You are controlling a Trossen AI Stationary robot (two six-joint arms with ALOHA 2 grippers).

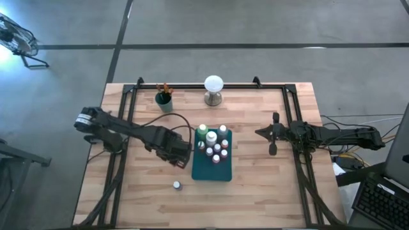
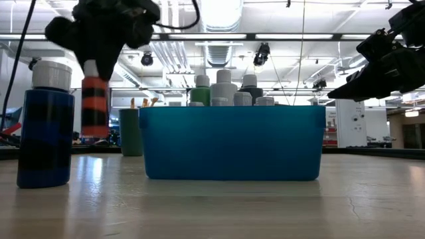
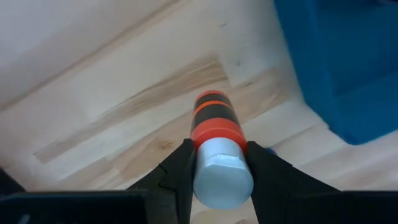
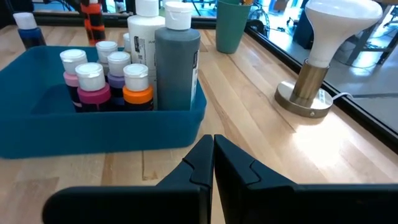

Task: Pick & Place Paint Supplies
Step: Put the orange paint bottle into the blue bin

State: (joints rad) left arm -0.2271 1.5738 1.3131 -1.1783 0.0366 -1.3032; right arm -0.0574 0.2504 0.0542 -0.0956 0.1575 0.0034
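Your left tool (image 3: 217,163) gripped the red-banded bottle (image 3: 211,121) above the surface (image 1: 268,185), apparently just beside the teal bin (image 1: 212,171); next, carry it over and release. Right tool (image 4: 213,155) waited clenched.

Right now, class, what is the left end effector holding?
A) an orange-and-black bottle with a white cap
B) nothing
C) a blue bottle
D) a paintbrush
A: the left end effector is closed around the white cap of the orange-and-black bottle, lifted above the wooden table beside the teal tray.

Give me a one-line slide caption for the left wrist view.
Left gripper clamps a red-and-black paint bottle above the wooden table, beside the blue tray.
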